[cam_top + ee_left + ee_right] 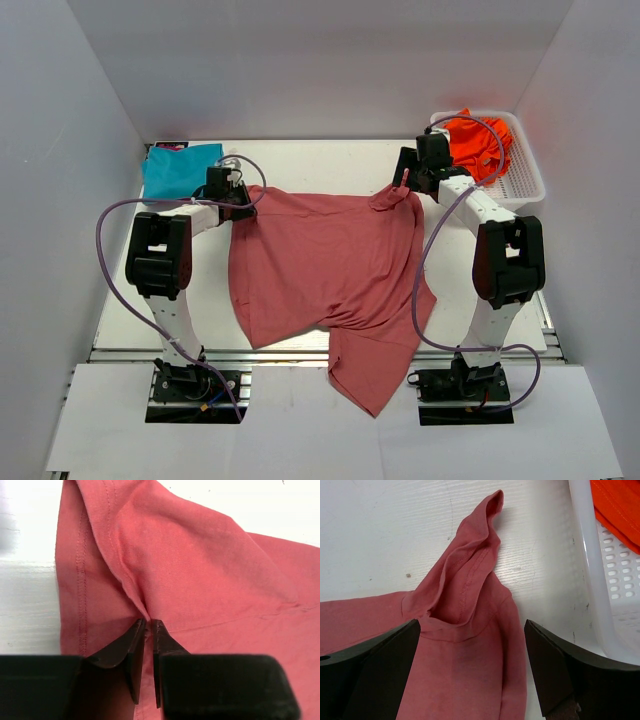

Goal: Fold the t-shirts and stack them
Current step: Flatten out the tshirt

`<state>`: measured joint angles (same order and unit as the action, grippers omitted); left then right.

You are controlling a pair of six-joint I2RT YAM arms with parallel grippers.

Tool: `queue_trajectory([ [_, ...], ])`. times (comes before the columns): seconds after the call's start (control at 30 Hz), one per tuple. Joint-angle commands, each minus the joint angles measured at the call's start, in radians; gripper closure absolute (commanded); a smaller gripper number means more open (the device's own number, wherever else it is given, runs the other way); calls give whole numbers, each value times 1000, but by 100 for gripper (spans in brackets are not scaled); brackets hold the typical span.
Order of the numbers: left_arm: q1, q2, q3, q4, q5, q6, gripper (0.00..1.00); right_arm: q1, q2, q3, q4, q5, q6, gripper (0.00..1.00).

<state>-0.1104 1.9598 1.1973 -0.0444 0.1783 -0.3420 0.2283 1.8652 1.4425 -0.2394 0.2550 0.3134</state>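
Basket (520, 182) holds orange shirt (478, 145); left gripper (148, 625) pinches salmon shirt (200, 570), right gripper (472, 625) apparently straddles it open.

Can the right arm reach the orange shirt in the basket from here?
Probably yes. The right gripper is open, gripping nothing; the basket stands just beside it, open-topped, and the orange shirt lies uncovered inside.
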Motion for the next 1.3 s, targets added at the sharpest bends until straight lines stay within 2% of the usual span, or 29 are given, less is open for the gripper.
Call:
queue_trajectory([
  [0.0,9,-10,1,-15,-14,-2,77,-6,5,7,-6,1,6,10],
  [0.13,9,13,25,-51,-34,8,72,-6,5,9,-15,13,3,10],
  [0.27,9,-1,25,-61,-71,8,57,-4,8,9,-20,18,4,10],
  [0.47,18,-52,-44,-37,-103,18,57,-4,17,15,-23,15,4,10],
  [0.73,29,-29,-53,12,-36,17,64,-4,20,16,-26,13,7,10],
  [0.9,61,-38,-87,46,1,8,64,-3,23,19,-28,7,7,10],
  [1.27,144,-29,-176,199,211,-32,67,-4,29,27,-28,12,4,10],
])
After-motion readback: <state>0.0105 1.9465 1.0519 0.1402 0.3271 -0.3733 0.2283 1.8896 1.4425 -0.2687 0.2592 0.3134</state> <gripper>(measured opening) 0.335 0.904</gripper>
